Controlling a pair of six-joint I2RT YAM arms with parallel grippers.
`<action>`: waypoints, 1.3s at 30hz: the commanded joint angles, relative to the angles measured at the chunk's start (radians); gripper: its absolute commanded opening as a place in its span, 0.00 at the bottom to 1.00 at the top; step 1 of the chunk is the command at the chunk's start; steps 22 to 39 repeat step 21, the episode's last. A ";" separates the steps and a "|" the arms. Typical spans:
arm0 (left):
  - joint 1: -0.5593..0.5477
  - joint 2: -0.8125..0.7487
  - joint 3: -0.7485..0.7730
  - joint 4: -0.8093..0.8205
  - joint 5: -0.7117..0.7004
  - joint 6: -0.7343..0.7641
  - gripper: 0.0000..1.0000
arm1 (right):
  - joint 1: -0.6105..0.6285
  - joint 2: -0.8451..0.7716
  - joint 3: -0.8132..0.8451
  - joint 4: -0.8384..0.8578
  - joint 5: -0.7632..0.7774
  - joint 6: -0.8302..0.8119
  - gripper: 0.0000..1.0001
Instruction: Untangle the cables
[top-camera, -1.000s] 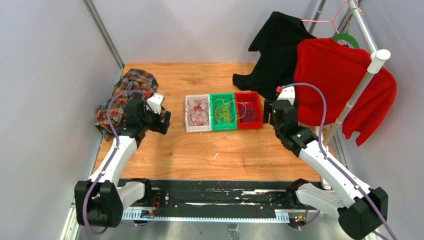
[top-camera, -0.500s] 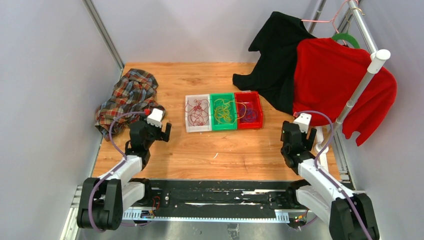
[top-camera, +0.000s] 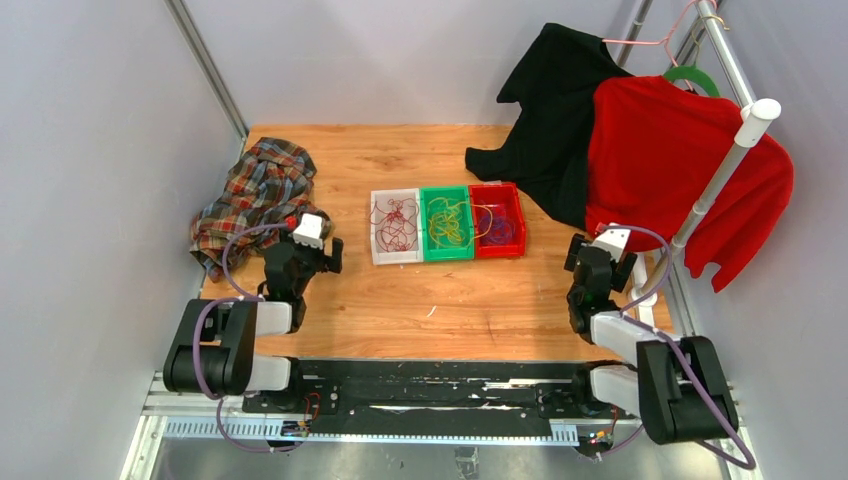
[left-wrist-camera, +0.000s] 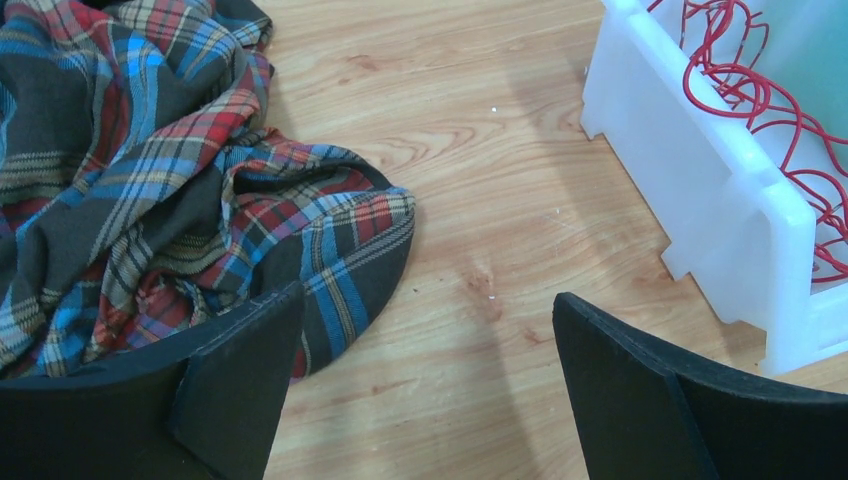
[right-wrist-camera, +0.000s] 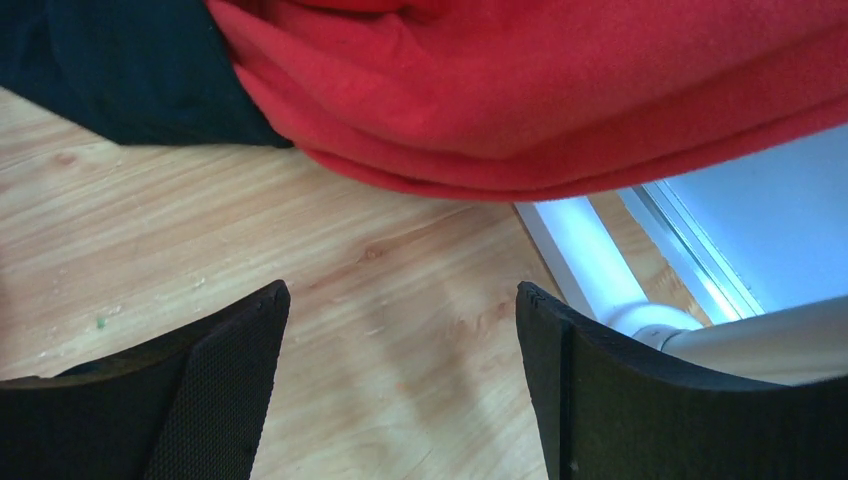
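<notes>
Near edge: both arms are folding back onto their bases. A second ago each was reaching out beside the tray row; half a second ago they were already partway home.

Left gripper is hanging over the wooden tabletop, jaws spread wide and grasping nothing. Its wrist view is showing bare wood between the fingers. A second ago it was sitting just left of the white tray; it is still there now.

Right gripper is likewise released and empty. It was just beside the red tray; it is now well apart from it, by the white rack pole.

Middle: the three trays are sitting side by side, unmoved across the frames.
- Dark red cable is lying curled in the white tray.
- Yellow cable is lying in the green tray, with one strand trailing over into the red tray.
- Purple cable is lying in the red tray.

Far: plaid shirt, black garment and red sweater are staying put.

Judgement: with colours parted by tray and both arms retreating empty, the untangling is looking finished or nearly so. The stray yellow strand is the one loose end.
</notes>
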 joint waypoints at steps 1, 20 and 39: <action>0.006 0.043 -0.049 0.249 -0.024 -0.026 0.98 | -0.075 0.084 -0.014 0.229 -0.102 -0.019 0.83; 0.006 0.035 -0.027 0.194 -0.077 -0.047 0.98 | -0.058 0.276 0.015 0.388 -0.373 -0.179 0.84; 0.006 0.033 -0.028 0.195 -0.077 -0.049 0.98 | -0.059 0.276 0.014 0.390 -0.373 -0.179 0.84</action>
